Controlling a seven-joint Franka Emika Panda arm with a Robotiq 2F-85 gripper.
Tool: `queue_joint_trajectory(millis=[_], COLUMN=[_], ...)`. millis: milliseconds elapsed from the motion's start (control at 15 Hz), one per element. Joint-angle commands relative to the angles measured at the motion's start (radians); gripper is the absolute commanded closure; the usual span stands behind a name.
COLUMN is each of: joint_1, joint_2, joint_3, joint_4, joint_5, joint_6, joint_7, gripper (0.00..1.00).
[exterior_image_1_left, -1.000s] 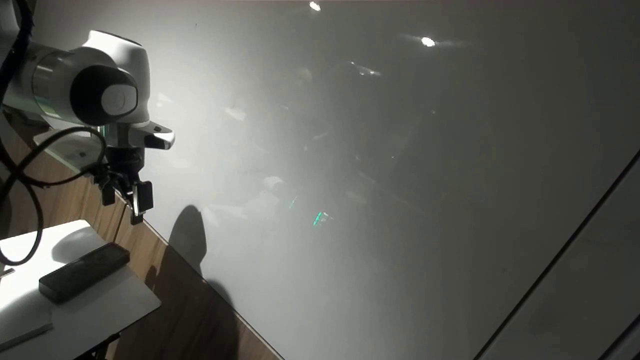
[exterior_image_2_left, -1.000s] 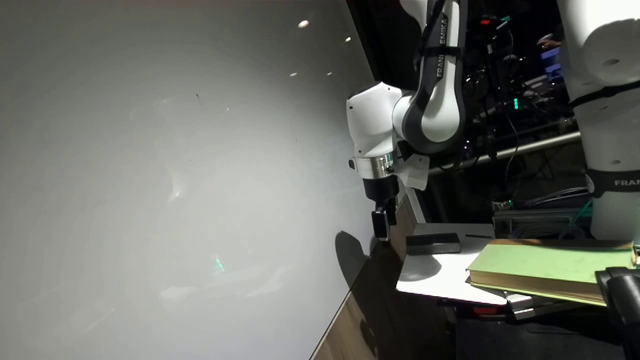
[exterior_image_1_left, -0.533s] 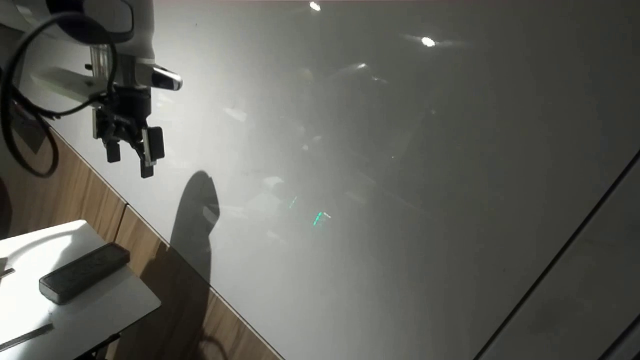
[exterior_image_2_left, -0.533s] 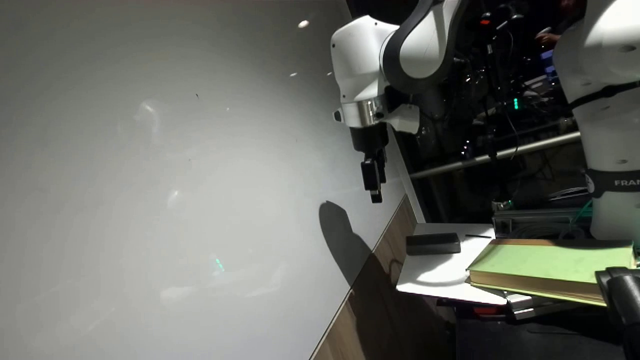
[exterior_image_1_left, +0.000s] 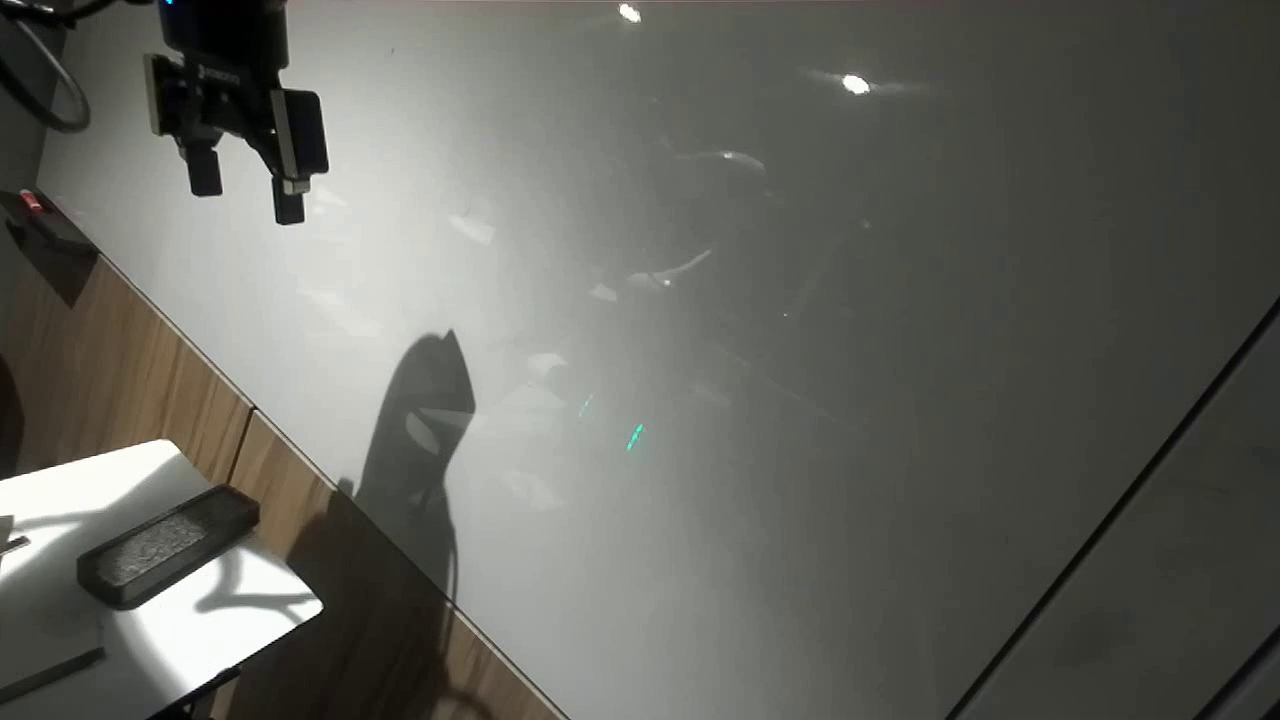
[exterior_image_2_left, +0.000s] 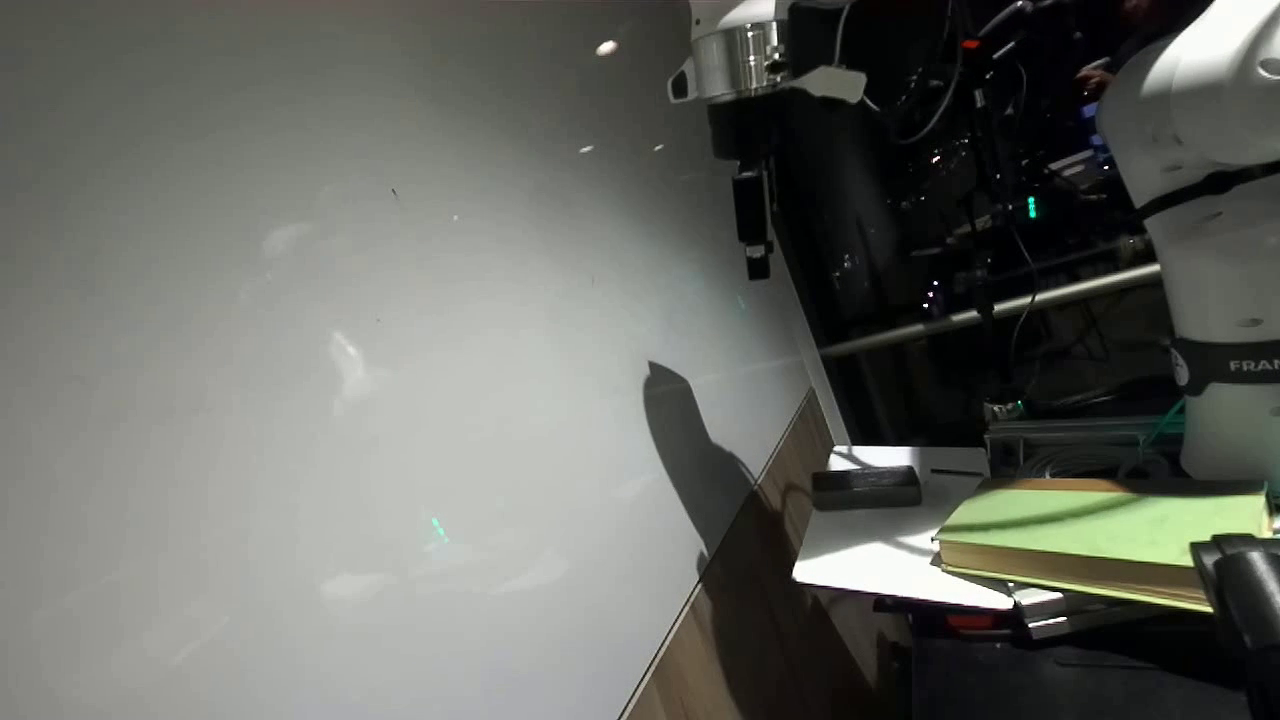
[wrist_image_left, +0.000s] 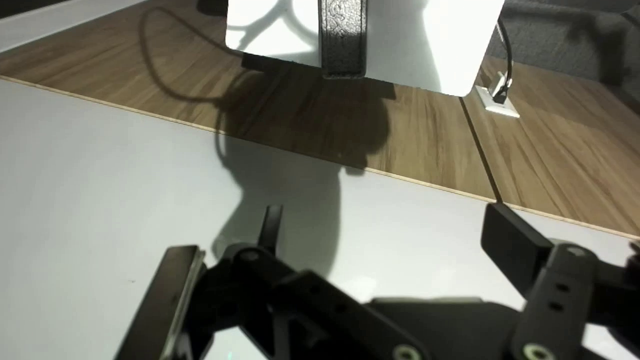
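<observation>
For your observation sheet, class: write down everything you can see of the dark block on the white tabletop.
The dark block is long and narrow, with rounded corners, nearly black sides and a rough-looking top that bears faint markings in the wrist view; its material is unclear. It lies flat on the white tabletop, one end reaching the edge. The open gripper hangs above, not touching it.

Free air is separating the black two-fingered gripper (exterior_image_1_left: 247, 200) from the flat white tabletop (exterior_image_1_left: 100, 490) lower down, where a dark oblong block (exterior_image_1_left: 168, 547) and, at one end, a thick green-covered book (exterior_image_2_left: 1110, 520) are obstructing passage; a glossy white panel (exterior_image_1_left: 760, 560) is closing one side.
</observation>
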Motion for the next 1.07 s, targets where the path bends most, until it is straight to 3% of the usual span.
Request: queue_joint_trajectory(millis=[0,200,400,600,800,1000], joint_1=[0.046,0.076,0.079,0.04,0.043,0.04], joint_2=[-0.097,-0.171,-0.172,-0.181,-0.203,-0.176], joint_3=[-0.039,-0.071,-0.091,-0.072,-0.088,-0.071], joint_4=[-0.04,-0.097,-0.058,-0.058,-0.058,-0.058], joint_5=[0.056,0.085,0.078,0.032,0.03,0.04], joint_6=[-0.032,0.002,-0.041,-0.122,-0.18,-0.155], joint_7=[-0.064,-0.125,-0.18,-0.184,-0.208,-0.185], gripper=[0.0,0.0,0.0,0.0,0.0,0.0])
